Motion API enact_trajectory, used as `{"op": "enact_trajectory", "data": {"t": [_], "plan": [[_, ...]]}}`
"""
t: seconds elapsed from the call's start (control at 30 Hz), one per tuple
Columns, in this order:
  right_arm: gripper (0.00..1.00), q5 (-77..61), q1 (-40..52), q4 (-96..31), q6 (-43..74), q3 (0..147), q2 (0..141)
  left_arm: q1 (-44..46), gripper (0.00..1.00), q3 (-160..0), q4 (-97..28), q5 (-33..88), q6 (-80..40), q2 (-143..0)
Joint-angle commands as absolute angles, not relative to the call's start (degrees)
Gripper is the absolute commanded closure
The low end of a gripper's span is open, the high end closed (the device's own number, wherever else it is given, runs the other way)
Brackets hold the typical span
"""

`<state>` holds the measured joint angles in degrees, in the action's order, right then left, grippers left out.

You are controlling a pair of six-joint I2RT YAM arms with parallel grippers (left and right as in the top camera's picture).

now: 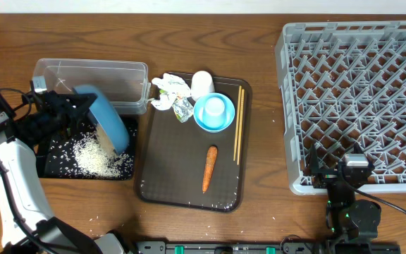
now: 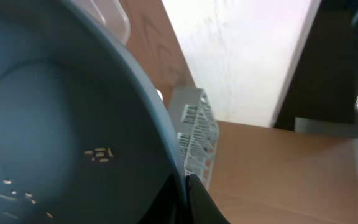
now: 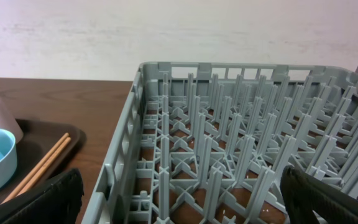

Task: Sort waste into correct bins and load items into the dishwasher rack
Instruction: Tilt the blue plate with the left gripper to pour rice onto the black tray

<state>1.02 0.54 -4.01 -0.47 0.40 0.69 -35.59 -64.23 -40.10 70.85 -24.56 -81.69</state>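
**Plate tipped over the black tray, left of the serving tray**

My left end effector (image 1: 82, 107) is closed on the rim of the large blue plate (image 1: 111, 121). It holds the plate tilted steeply, left of the brown serving tray (image 1: 175, 180). In my left wrist view a few grains cling to the plate's face, and two dark fingers show at its edge.

The plate's lower edge hangs over the shallow black tray (image 1: 53, 164), which lies just beside the serving tray's left side. The loose rice (image 1: 96, 159) is heaped in that black tray, and a pale band of it reaches up to the plate. The clear tub (image 1: 94, 74) stands to the serving tray's upper left, touching the black tray's far end.

Crumpled paper wrappers (image 1: 168, 88) sit at the serving tray's far left corner, with the yellow-green packet (image 1: 183, 109) just beside them. A white cup (image 1: 201, 83) stands at the far edge. In front of it is the light-blue bowl (image 1: 213, 116), with another small pale cup inside. The carrot (image 1: 209, 168) lies lengthwise near the serving tray's middle. The chopsticks (image 1: 239, 123) lie side by side along its right rim.

The grey dishwasher rack (image 1: 358, 85) stands on the tabletop (image 1: 259, 212), right of the serving tray and apart from it. My right end effector (image 1: 338, 166) is at the rack's near edge, well right of the serving tray. Its fingers are spread wide and hold nothing.
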Motion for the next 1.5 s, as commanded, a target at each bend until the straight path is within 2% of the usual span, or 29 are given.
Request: {"op": "enact_trajectory", "data": {"t": [0.0,0.37,0.63,0.87,1.1,1.2,1.27,1.37,1.43,1.47], "plan": [[0.01,1.04,0.38,-4.23,-0.93,0.32,0.43,-36.29,0.94,-64.03,-39.72,76.75,-22.92,-81.76],[0.01,1.04,0.4,-4.23,-0.93,0.32,0.43,-42.41,0.94,-64.01,-40.1,79.37,-21.85,-81.82],[0.01,1.04,0.4,-4.23,-0.93,0.32,0.43,-46.76,0.94,-63.96,-44.91,82.63,-18.94,-81.93],[0.01,1.02,0.4,-4.23,-0.93,0.32,0.43,-48.23,0.94,-63.96,-45.82,81.71,-17.19,-82.0],[0.01,1.04,0.4,-4.23,-0.93,0.32,0.43,-48.47,0.94,-63.96,-47.66,86.74,-16.03,-82.04],[0.01,1.02,0.4,-4.23,-0.93,0.32,0.43,-48.6,0.94,-63.96,-47.72,83.66,-16.32,-82.15],[0.01,1.04,0.4,-4.23,-0.93,0.32,0.43,-48.58,0.94,-63.96,-49.69,87.79,-12.97,-82.13],[0.01,1.04,0.4,-4.23,-0.93,0.32,0.43,-48.6,0.94,-63.96,-49.04,84.71,-14.15,-82.32],[0.01,1.04,0.4,-4.23,-0.93,0.32,0.43,-48.58,0.94,-63.96,-51.96,90.15,-12.19,-82.32],[0.01,1.02,0.4,-4.25,-0.93,0.32,0.43,-48.69,0.94,-63.99,-50.94,89.14,-12.03,-82.3]]}}
